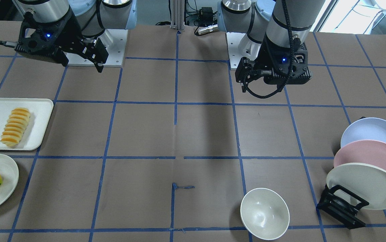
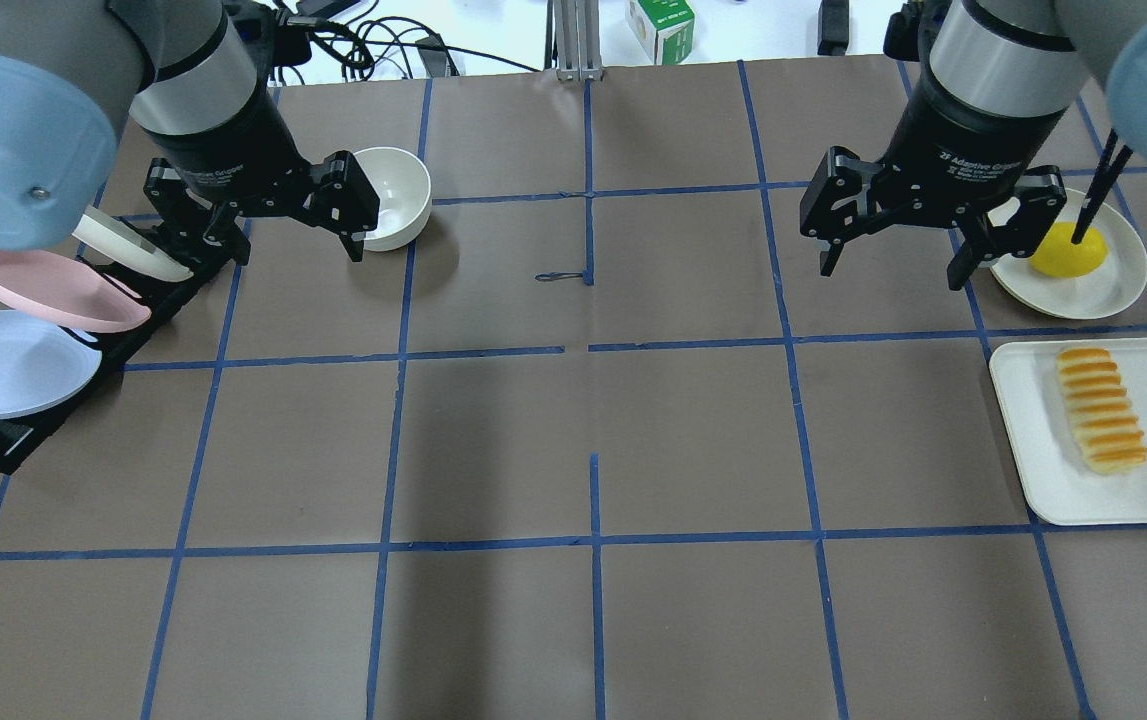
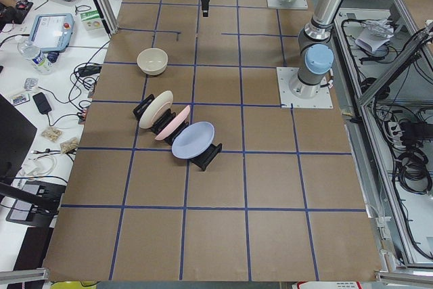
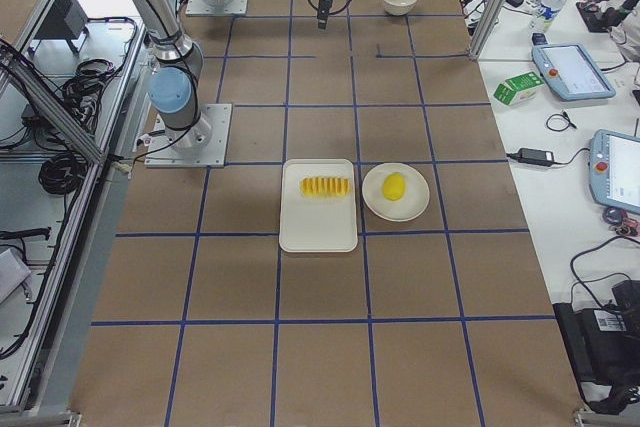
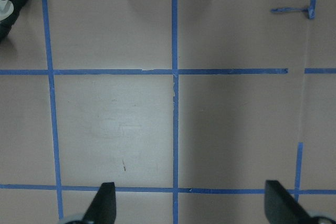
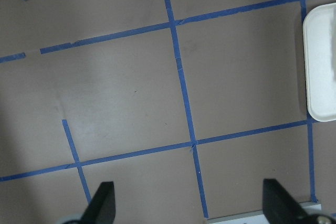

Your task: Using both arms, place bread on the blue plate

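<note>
The bread (image 1: 15,126) is a ridged orange-brown loaf lying on a white tray (image 1: 41,107); it also shows in the overhead view (image 2: 1101,408) and the exterior right view (image 4: 325,186). The blue plate (image 1: 373,132) stands on edge in a black rack (image 1: 342,208), behind a pink and a cream plate; it also shows in the overhead view (image 2: 3,365). My left gripper (image 2: 298,250) hovers open and empty beside the rack. My right gripper (image 2: 890,275) hovers open and empty, left of the tray. Both wrist views show open fingers over bare table.
A yellow lemon (image 2: 1068,250) sits on a cream plate (image 2: 1123,290) beyond the tray. A white bowl (image 2: 393,195) stands just past my left gripper. The pink plate (image 2: 43,290) and cream plate (image 1: 364,185) share the rack. The tray's corner shows in the right wrist view (image 6: 320,66).
</note>
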Robot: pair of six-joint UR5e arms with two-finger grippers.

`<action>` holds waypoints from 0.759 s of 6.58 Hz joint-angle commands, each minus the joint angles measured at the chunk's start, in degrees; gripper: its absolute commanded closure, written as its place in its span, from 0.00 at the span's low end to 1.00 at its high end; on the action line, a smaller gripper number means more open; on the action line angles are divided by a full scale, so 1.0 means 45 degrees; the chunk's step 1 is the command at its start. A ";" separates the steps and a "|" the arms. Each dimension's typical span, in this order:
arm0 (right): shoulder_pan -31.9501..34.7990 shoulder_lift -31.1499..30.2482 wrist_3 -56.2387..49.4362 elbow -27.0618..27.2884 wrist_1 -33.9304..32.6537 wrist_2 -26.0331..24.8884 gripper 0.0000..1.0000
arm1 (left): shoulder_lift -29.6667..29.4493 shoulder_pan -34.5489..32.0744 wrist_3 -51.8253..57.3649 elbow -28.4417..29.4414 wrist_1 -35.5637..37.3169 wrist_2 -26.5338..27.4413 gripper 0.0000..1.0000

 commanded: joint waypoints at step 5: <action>0.0020 0.0103 -0.0039 0.0020 0.0040 -0.0151 0.00 | -0.0098 0.0000 0.0000 0.0000 0.0020 0.0020 0.00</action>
